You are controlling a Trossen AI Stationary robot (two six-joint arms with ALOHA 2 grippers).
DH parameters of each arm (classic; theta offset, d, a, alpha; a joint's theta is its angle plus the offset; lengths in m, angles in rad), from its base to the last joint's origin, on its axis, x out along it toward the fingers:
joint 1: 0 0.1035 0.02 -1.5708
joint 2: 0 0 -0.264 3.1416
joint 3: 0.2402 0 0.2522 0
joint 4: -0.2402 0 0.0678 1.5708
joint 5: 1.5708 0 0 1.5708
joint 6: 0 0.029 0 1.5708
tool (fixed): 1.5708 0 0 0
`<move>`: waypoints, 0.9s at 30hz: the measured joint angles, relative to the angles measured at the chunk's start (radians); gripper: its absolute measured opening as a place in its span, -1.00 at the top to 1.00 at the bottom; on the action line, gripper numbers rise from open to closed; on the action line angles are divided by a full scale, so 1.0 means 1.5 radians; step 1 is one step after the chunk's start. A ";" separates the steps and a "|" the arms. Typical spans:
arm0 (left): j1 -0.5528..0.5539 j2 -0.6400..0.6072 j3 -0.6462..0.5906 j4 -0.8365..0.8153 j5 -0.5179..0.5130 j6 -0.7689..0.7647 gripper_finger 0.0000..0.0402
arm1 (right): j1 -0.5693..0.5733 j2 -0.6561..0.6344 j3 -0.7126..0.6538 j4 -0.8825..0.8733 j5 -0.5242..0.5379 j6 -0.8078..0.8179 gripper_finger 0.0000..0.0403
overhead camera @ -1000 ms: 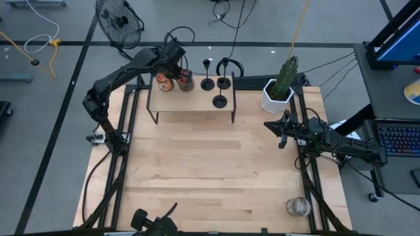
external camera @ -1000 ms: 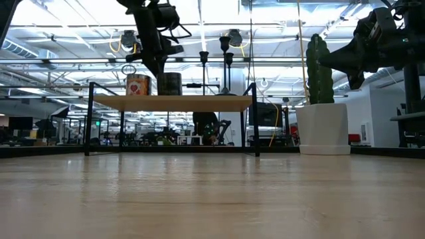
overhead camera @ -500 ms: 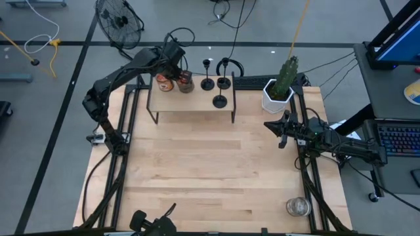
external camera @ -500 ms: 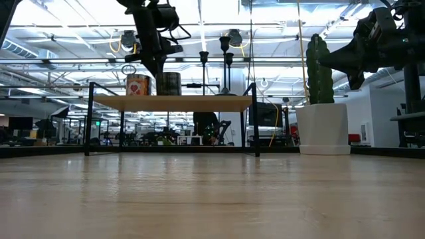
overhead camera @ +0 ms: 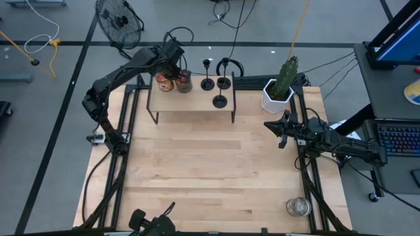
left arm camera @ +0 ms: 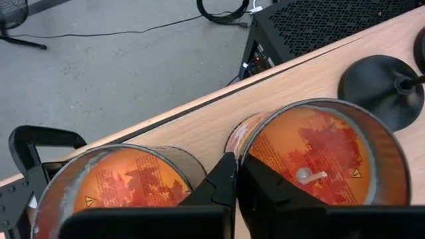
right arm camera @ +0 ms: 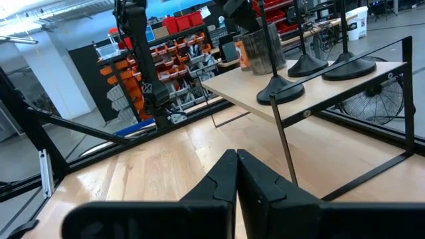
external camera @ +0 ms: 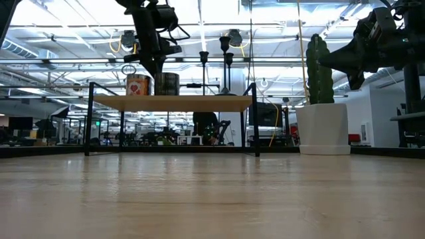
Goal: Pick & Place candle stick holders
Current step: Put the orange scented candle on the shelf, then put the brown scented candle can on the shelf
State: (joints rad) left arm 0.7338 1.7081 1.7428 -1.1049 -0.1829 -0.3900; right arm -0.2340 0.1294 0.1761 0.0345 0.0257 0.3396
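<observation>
matt black metal candle stick holders (overhead camera: 220, 100) stand on a smooth pale wood shelf (overhead camera: 197, 103).

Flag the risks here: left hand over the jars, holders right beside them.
1. The left hand, fingers shut, sits between the two orange jars on the shelf; any sideways move could tip one.
2. The nearest holder stands close to the jar, so a shoved jar could topple it.
3. The front holder is near the shelf edge.
</observation>
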 joint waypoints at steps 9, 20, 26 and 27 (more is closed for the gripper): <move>0.006 -0.001 0.000 0.000 0.000 0.002 0.89 | 0.000 0.000 0.000 0.000 0.000 0.000 1.00; 0.006 -0.001 0.001 0.003 -0.001 -0.004 0.61 | 0.000 0.000 0.000 0.000 0.000 0.000 1.00; 0.006 -0.001 0.029 0.000 0.000 -0.009 0.57 | 0.000 0.000 0.000 0.000 0.000 0.000 1.00; 0.006 -0.001 0.041 0.000 0.000 -0.007 0.56 | 0.000 0.000 0.000 0.000 0.000 0.000 1.00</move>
State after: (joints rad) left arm 0.7422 1.7065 1.8037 -1.1055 -0.1833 -0.4009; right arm -0.2339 0.1294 0.1761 0.0346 0.0254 0.3397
